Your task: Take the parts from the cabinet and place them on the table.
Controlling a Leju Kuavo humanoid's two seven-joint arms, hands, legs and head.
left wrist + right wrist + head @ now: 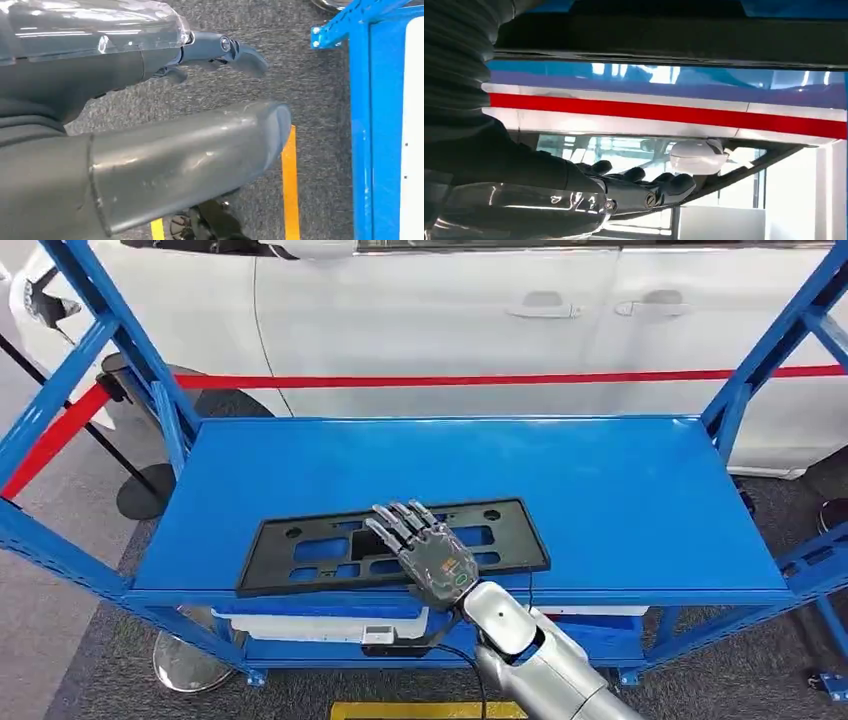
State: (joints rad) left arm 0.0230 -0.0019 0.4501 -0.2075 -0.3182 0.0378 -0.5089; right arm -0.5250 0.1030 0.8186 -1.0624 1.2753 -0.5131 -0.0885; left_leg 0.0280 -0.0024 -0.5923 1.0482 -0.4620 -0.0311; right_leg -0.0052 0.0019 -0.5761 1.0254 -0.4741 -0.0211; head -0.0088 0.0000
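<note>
One black plate (390,545) on blue shelf (620,490) — right hand (425,550) flat atop, seemingly ungripped; white car (450,300) behind

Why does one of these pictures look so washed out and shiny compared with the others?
Right wrist view: bright backlight behind the right hand blows out the background, leaving the hand dark. Left wrist view: the left hand sits so close that it looks soft, with glare on its clear cover. Head view: even light and sharp; the black part lies on the blue shelf.
</note>
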